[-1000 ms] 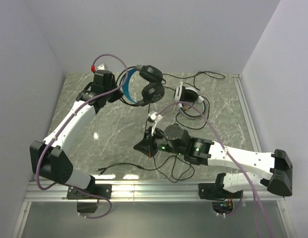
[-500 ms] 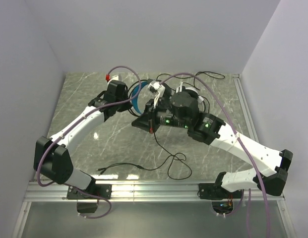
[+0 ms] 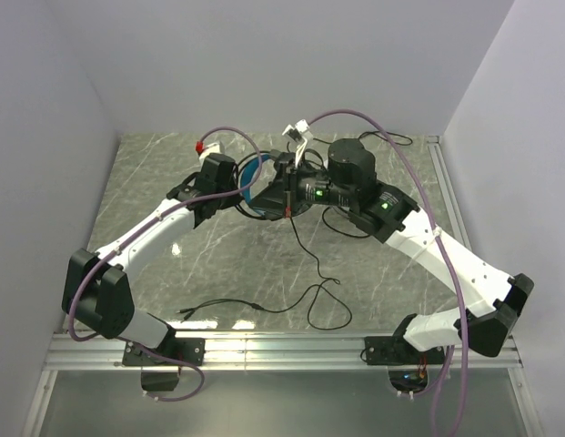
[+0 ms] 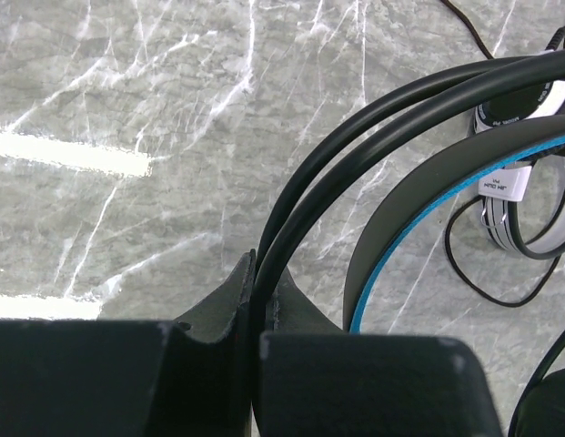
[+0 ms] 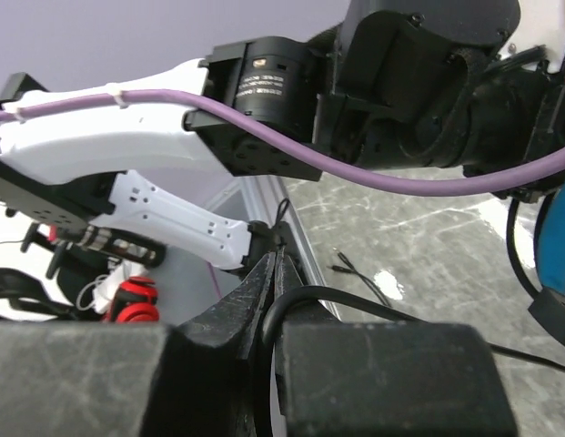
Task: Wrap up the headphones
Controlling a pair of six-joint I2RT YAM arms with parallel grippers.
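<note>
Left wrist view: what has the left tool (image 4: 262,284) got?

Its jaws are shut tight on the two thin black arches of the blue-banded headset (image 4: 405,223), seemingly lifted off the table (image 4: 127,100). The white headset (image 4: 523,182) lies at upper right.

And the right tool (image 5: 274,264)?

Pinched closed on the thin black cable (image 3: 298,246), at upper centre of the top view, just beside the blue band. The slack trails down-frame and loops near the bottom edge.

How to wind it well?

I'd circle the band under light tension, hold the frame steady, and feed slowly so the trailing loop doesn't knot.
</note>
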